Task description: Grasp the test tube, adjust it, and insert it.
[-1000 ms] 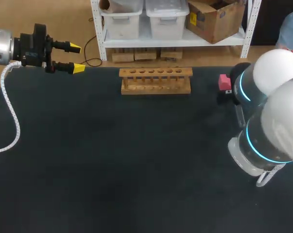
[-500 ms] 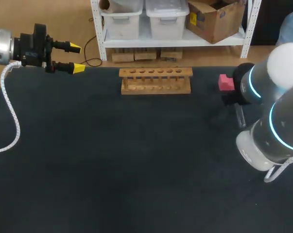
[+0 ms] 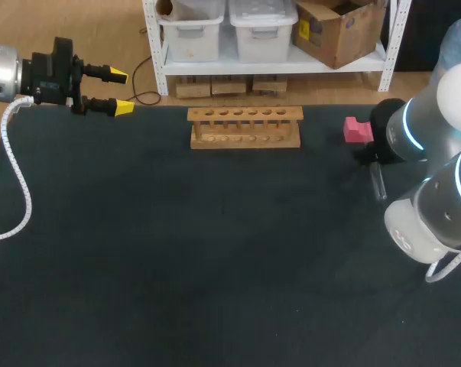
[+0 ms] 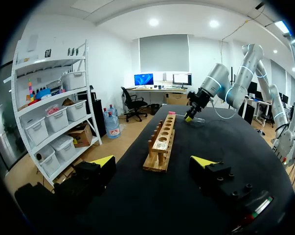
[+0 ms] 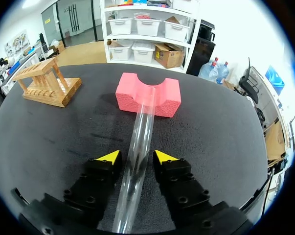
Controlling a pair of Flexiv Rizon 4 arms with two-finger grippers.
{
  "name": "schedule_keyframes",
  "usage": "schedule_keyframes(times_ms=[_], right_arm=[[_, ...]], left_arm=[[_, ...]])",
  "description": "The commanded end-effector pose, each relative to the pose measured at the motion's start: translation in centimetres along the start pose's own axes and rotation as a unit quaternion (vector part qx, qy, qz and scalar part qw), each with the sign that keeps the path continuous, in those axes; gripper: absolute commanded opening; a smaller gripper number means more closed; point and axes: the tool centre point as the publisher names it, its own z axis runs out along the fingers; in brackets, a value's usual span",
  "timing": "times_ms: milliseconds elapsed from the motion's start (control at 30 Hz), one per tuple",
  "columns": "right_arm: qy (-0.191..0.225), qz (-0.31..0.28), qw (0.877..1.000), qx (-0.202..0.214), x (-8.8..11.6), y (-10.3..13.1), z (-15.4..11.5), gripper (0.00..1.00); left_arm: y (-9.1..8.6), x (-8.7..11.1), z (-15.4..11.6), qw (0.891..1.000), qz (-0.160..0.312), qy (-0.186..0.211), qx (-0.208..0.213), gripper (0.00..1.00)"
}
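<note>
Right gripper (image 5: pixel 137 155) sits low over the black table (image 3: pixel 215 252), with the glass test tube (image 5: pixel 141 122) lying between its two yellow tips. Its fingers are only a little way open. A thin dark gap shows on each side of the glass, so I think it has not squeezed yet and holds nothing. The tube lies flat, and its far end reaches the dip in the pink foam block (image 5: pixel 130 98). The wooden rack (image 3: pixel 245 127) stands well apart, at the far edge of the table. Left gripper (image 3: pixel 117 92) hangs over the far left corner, wide open and empty. To grab well, the tips should close slowly and evenly, so both touch the glass at the same time and it does not roll to one side. A soft squeeze is best, since glass is slippery and can crack. Holding it near the middle would leave a long free end to turn upright and slide into a hole
</note>
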Motion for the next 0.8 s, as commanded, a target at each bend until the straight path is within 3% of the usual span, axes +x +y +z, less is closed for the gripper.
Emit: schedule_keyframes(times_ms=[33,133,233,333,367,400,800], right_arm=[[0.004,0.0,1.0,-0.02,-0.2,-0.3,0.0,0.36],[0.005,0.0,1.0,-0.019,-0.2,-0.3,-0.1,0.4],[0.005,0.0,1.0,-0.017,-0.1,-0.3,-0.1,0.35],[0.007,0.0,1.0,-0.015,-0.1,-0.4,-0.1,0.19],[0.007,-0.001,1.0,-0.015,-0.1,-0.4,-0.1,0.05],[0.007,-0.001,1.0,-0.014,0.0,-0.4,-0.1,0.0],[0.016,0.026,1.0,-0.005,0.2,-0.1,-1.5,0.0]], left_arm=[[0.1,0.1,0.0,1.0,0.001,-0.002,0.0,1.0],[0.1,0.1,0.0,1.0,0.001,-0.002,0.0,1.0],[0.1,0.1,0.0,1.0,0.001,-0.002,0.0,1.0],[0.1,0.1,0.0,1.0,0.001,-0.002,0.0,1.0],[0.1,0.1,0.0,1.0,0.001,-0.002,0.0,1.0],[0.1,0.1,0.0,1.0,0.001,-0.002,0.0,1.0],[0.1,0.1,0.0,1.0,0.001,-0.002,0.0,1.0]])
